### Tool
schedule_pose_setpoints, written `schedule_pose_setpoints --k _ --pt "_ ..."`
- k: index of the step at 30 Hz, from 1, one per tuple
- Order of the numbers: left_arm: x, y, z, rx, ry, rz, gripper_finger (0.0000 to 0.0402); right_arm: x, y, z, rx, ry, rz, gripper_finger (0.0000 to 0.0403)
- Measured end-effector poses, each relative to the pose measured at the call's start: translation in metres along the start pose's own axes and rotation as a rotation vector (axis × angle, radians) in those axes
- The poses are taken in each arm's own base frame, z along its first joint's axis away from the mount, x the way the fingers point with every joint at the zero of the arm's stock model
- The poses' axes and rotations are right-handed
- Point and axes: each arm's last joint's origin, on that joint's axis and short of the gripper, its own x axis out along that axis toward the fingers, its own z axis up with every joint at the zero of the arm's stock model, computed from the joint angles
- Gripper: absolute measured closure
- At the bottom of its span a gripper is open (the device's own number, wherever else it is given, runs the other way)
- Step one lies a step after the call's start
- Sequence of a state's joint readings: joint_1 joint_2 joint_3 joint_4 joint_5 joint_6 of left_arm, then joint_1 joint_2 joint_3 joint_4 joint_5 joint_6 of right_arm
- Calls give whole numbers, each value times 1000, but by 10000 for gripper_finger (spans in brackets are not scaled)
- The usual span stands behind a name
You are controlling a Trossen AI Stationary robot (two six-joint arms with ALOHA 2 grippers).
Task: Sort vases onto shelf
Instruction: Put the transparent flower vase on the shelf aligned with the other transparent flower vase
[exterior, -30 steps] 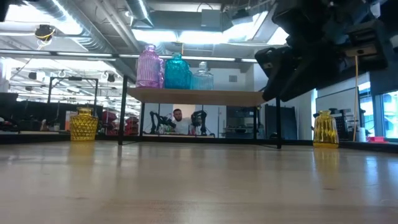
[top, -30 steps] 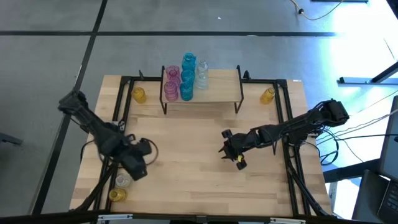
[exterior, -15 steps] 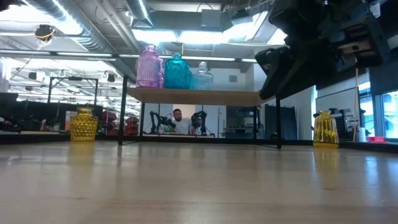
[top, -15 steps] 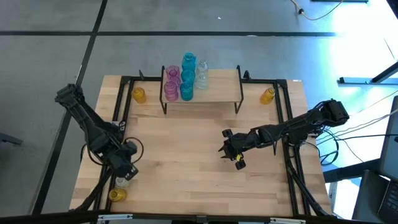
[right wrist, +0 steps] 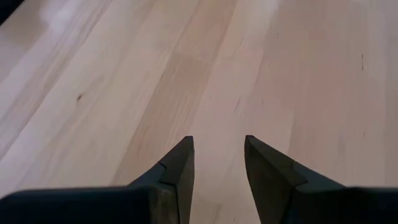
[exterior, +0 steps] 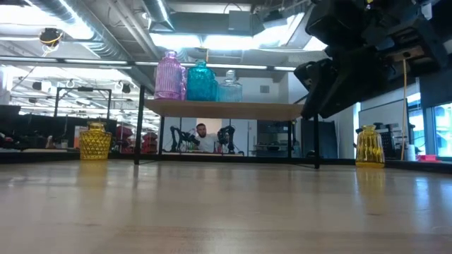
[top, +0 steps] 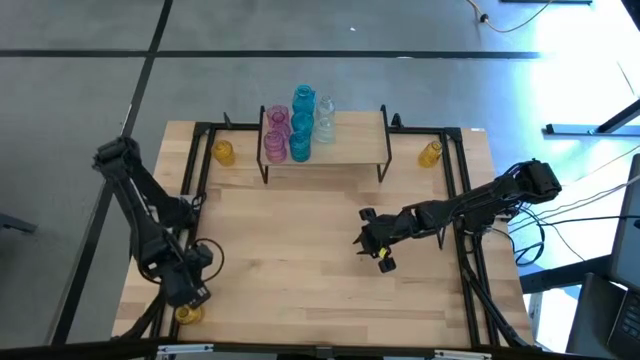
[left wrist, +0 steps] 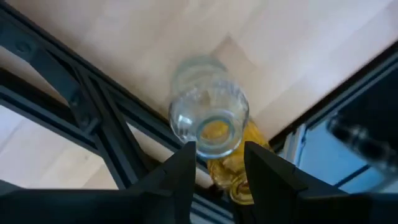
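Wood tabletop (top: 300, 250): left gripper (left wrist: 216, 163) apart above clear vase (left wrist: 208, 123) (empty, amber vase (left wrist: 239, 171) beside); right gripper (right wrist: 217, 160) apart.

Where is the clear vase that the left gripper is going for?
The clear vase stands at the table's near-left corner, just ahead of the left gripper, right beside a yellow vase and the black frame. In the high view the arm hides it.

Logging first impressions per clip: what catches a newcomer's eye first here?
The cluster of pink, teal and clear vases crowding the left end of the shelf. Then the left hand, open, poised over a clear vase at the table's near-left corner, an amber vase beside it.
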State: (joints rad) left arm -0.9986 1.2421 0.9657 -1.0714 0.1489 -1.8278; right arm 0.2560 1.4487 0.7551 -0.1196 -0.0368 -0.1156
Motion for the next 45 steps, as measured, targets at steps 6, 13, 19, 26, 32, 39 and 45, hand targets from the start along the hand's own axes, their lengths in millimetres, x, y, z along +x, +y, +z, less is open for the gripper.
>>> schedule_pose_setpoints --k 6,13,19,26,32,39,45 --pt "5 1 -2 16 -42 40 272 0 0 0 0 2 0 279" --pt "6 1 -3 18 -37 36 272 0 0 0 0 -1 0 279" --pt "21 6 -4 1 -12 47 272 0 0 -1 0 6 1 279" --pt "37 12 -1 19 -18 33 272 0 0 -1 0 10 -12 279" --pt "40 14 0 19 -14 47 283 0 -1 -1 -1 11 -28 279" --pt "38 12 14 56 -65 38 338 0 -1 -1 -1 9 -28 279" --pt "25 0 38 166 -190 11 366 1 -1 -1 1 10 -29 279"
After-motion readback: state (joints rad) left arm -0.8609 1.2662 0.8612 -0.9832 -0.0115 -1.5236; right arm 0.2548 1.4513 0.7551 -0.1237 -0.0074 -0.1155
